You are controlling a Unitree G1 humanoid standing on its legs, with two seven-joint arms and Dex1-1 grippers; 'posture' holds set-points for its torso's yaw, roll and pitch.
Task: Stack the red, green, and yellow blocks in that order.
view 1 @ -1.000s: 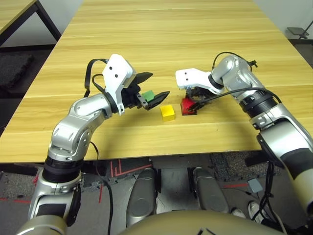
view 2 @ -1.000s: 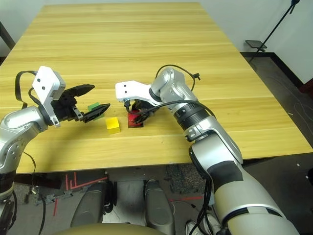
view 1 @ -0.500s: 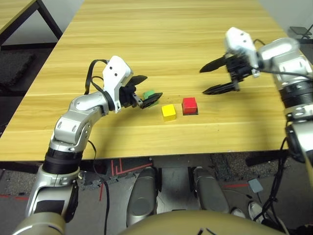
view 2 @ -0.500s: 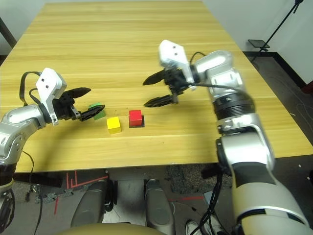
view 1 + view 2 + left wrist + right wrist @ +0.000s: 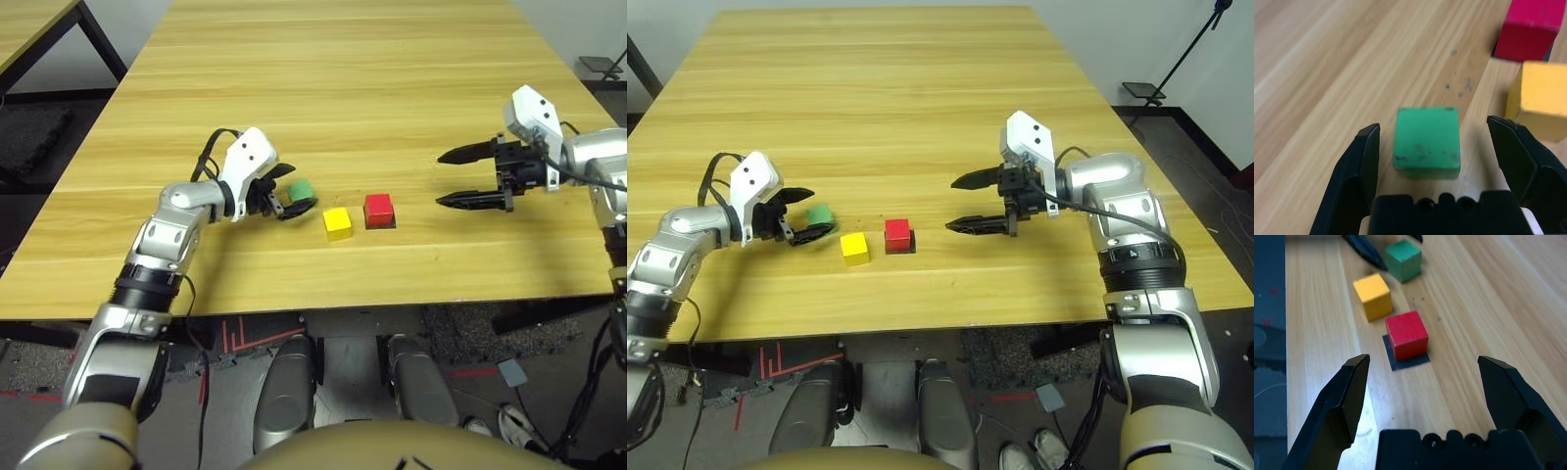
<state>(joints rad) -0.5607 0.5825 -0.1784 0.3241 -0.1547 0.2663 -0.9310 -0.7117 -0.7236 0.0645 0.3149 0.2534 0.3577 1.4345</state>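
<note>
The red block [image 5: 379,209] sits on a flat black patch [image 5: 1409,362] near the table's front, with the yellow block [image 5: 337,223] close on its left. Further left the green block [image 5: 301,191] rests on the table. My left gripper [image 5: 299,188] is open and straddles the green block [image 5: 1426,142], with a gap between the block and each of its fingers [image 5: 1365,152]. My right gripper [image 5: 441,179] is open and holds nothing. It hovers to the right of the red block [image 5: 1406,334], pointing at it from a short way off.
The wooden table [image 5: 333,88] runs far back behind the blocks. Its front edge [image 5: 323,304] lies a little way in front of them. A second table's corner [image 5: 29,24] and dark legs stand at the far left, across a gap of floor.
My right gripper left the red block, rose, then drew back to the right and came lower. The red block stays on the patch. My left gripper has dropped around the green block.
</note>
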